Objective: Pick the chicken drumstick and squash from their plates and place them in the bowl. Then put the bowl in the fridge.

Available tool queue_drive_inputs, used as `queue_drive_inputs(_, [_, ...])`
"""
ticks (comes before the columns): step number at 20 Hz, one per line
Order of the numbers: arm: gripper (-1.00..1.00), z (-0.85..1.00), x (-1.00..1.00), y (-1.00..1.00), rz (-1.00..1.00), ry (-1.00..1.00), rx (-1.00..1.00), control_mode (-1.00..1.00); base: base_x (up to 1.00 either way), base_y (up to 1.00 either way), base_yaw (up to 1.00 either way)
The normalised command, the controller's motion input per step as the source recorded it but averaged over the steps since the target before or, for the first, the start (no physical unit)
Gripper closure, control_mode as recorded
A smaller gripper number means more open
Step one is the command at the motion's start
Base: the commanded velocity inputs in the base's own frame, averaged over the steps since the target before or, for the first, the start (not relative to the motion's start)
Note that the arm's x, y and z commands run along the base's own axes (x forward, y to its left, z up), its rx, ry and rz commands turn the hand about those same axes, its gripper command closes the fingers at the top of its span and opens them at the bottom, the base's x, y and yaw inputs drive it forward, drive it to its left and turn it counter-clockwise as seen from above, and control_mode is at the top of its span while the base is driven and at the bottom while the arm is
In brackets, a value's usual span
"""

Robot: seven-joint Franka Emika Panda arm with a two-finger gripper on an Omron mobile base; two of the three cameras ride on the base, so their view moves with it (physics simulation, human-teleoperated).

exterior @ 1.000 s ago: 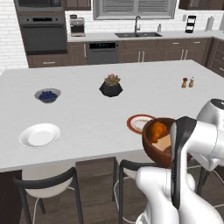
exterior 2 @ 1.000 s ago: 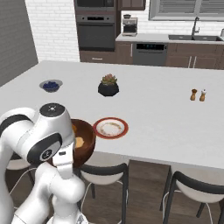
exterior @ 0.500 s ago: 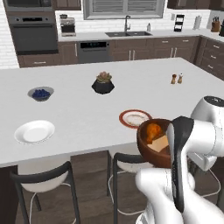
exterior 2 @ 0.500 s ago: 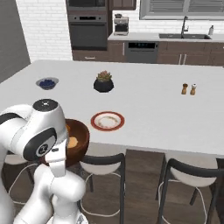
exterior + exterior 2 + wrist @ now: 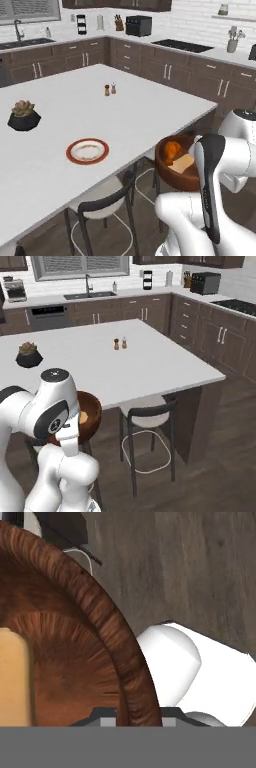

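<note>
The dark brown wooden bowl point(image 5: 169, 176) hangs in the air beside the island's front edge, just ahead of my white arm. Inside it lie the orange-brown chicken drumstick point(image 5: 172, 149) and the pale squash point(image 5: 183, 163). In the hand view my gripper point(image 5: 134, 715) is shut on the bowl's rim point(image 5: 116, 643), one tip on each side, with the squash point(image 5: 13, 677) at the left. From the right base view the bowl point(image 5: 90, 410) peeks out from behind my arm. The red-rimmed plate point(image 5: 87, 151) stands bare on the counter. The fridge is out of view.
A black plant pot point(image 5: 23, 116) point(image 5: 28, 355) and a pair of shakers point(image 5: 110, 90) point(image 5: 120, 344) stand on the white island point(image 5: 140, 107). Dark stools point(image 5: 107, 205) point(image 5: 147, 417) are tucked under its edge. Brown cabinets line the far walls, with wooden floor to the right.
Both base views have swung, so the camera has turned: the island now sits left and the corner cabinets have come into view. The bowl stays in my grip, off the counter.
</note>
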Motion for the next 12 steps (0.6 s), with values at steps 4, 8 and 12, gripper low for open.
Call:
queue_drive_inputs(4, [1.00, 0.00, 0.00, 0.00, 0.00, 0.00, 0.00, 1.00, 0.01, 0.08, -0.90])
queue_drive_inputs(8, [1.00, 0.00, 0.00, 0.00, 0.00, 0.00, 0.00, 1.00, 0.02, 0.07, -0.90])
queue_drive_inputs(12, [1.00, 0.00, 0.00, 0.00, 0.00, 0.00, 0.00, 1.00, 0.01, 0.07, -0.90])
